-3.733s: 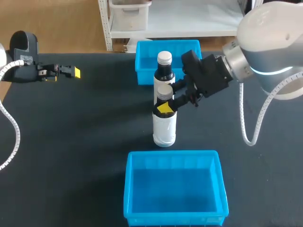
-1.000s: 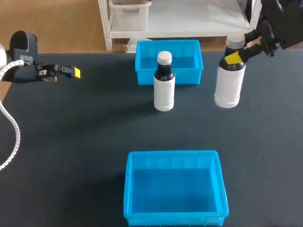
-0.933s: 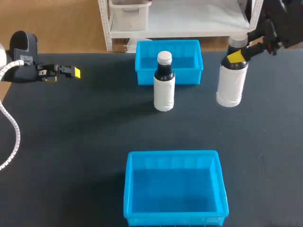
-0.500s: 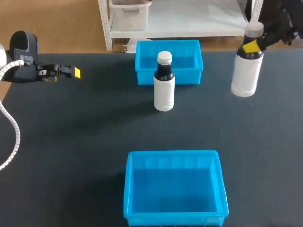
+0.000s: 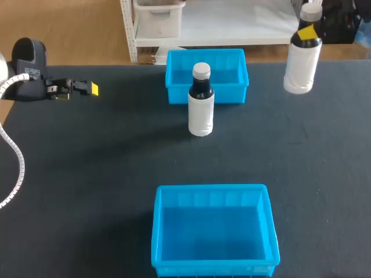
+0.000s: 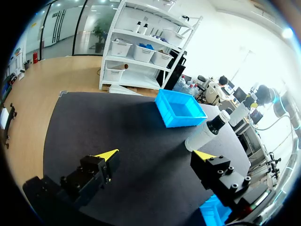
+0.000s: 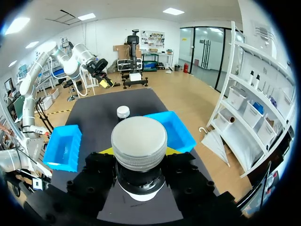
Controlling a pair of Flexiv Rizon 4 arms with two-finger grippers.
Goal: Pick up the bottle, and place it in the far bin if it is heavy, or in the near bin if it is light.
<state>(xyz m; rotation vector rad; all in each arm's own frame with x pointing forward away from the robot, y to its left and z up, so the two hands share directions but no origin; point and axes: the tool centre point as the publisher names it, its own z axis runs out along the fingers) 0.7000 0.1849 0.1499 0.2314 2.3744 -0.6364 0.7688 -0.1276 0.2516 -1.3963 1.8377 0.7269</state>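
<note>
1. The right arm comes in at the far right corner of the table (image 5: 87, 174). Only its dark wrist and the right gripper (image 5: 309, 29) show in the head view.
2. The left arm lies along the left edge. The left gripper (image 5: 83, 88) points across the table, with its 2 yellow-tipped fingers spread wide and nothing between them. The left wrist view confirms this gap in the left gripper (image 6: 157, 155).
3. The right gripper (image 7: 138, 157) is closed on the neck of the held bottle (image 5: 301, 58), 1 finger on each side just under the grey cap. In the right wrist view, the held bottle (image 7: 138, 146) fills the space between the fingers.
4. The far bin (image 5: 174, 78) and the near bin (image 5: 159, 231), both blue, hold nothing visible.
5. A second bottle (image 5: 201, 110), with a white body, dark neck and pale cap, stands upright on the table. It is just in front of the far bin and well apart from the near bin.
6. The held bottle hangs upright to the right of the far bin, apart from it and far from the near bin. Its base appears to be clear of the table.
</note>
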